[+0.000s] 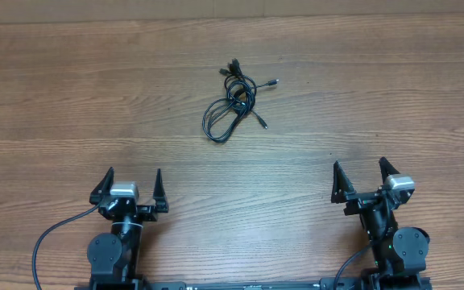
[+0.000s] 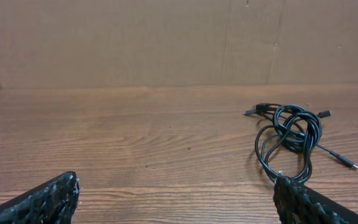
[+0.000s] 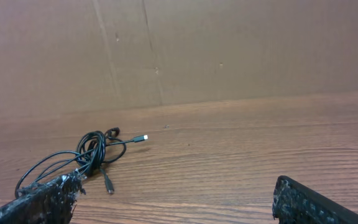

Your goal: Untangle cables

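Black cables (image 1: 234,101): thin cords knotted in one small bundle, loops overlapping, plug ends poking out, one silver-tipped plug (image 3: 143,137) lying clear of the loops. Location: far centre of the wooden table (image 1: 71,97), well apart from both arms. Left gripper (image 1: 133,173): fingers spread wide, holding nothing, at the near edge. Right gripper (image 1: 359,165): likewise spread and empty. Step: approach not yet begun; bundle untouched. Next move, by judgement: both arms reach forward, one pins the knot, the other pinches a loose plug end.

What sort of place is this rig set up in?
Probably a lab test bench: wood-grain table, cardboard wall behind it, tangled cables ahead of the left tool and right tool.
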